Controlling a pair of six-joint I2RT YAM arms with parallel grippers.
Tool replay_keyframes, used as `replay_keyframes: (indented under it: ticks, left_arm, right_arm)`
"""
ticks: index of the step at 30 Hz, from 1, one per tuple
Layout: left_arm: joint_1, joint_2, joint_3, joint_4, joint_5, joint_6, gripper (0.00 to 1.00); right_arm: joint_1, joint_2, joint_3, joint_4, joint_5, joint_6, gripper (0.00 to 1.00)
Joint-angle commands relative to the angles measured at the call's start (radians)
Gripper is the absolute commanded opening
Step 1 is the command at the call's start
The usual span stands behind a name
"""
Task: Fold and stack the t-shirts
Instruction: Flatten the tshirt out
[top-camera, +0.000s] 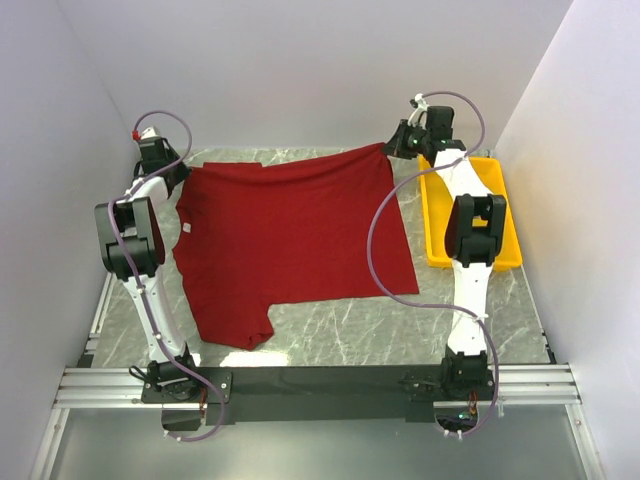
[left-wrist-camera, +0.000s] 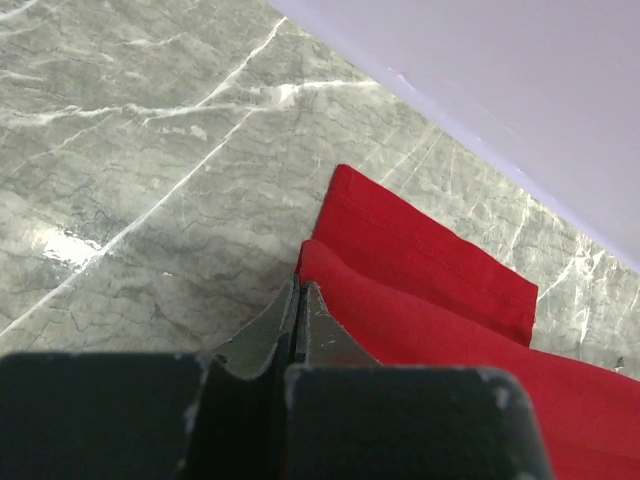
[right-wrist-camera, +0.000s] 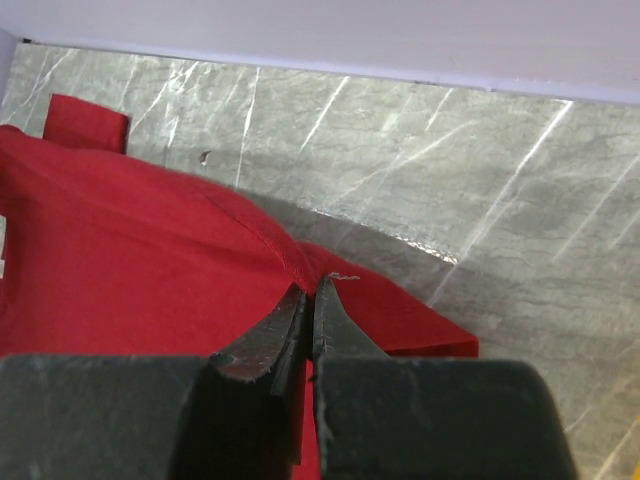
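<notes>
The dark red t-shirt lies spread flat on the marble table, with its small white neck tag at the left. My left gripper is at the shirt's far left corner. In the left wrist view it is shut on the folded edge of the t-shirt. My right gripper is at the far right corner, which is lifted slightly. In the right wrist view it is shut on the hem of the t-shirt.
A yellow plastic tray stands at the right of the table, beside my right arm. White walls close in the back and both sides. The marble table shows bare in front of the shirt.
</notes>
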Motion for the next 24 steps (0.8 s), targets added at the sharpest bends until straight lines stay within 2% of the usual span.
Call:
replay_keyframes:
  ticks: [1,4,7,10,12,19,24]
  left_arm:
    - [0.002,0.0,0.054,-0.002,0.016,-0.01,0.01]
    - [0.0,-0.01,0.041,0.004,0.02,0.01,0.01]
    - [0.007,-0.036,0.005,0.031,0.019,0.035,0.01]
    - [0.008,-0.052,-0.007,0.039,0.022,0.069,0.01]
    - [0.01,-0.053,-0.001,0.039,0.031,0.083,0.01]
    - [0.008,-0.061,-0.001,0.048,0.069,0.15,0.01]
    - [0.007,-0.075,-0.024,0.076,0.091,0.17,0.01]
  right_arm:
    - [-0.018,0.002,-0.002,0.006,0.011,0.004,0.0]
    - [-0.021,-0.003,-0.011,0.009,-0.028,-0.017,0.0]
    - [-0.053,-0.004,-0.005,0.014,-0.139,-0.058,0.0]
    - [-0.055,0.012,0.054,-0.028,-0.154,-0.173,0.01]
    - [-0.055,0.02,0.078,-0.069,-0.141,-0.207,0.01]
    - [-0.03,0.048,0.196,-0.241,-0.043,-0.523,0.0]
    - [0.037,0.017,0.142,-0.246,0.074,-0.721,0.0]
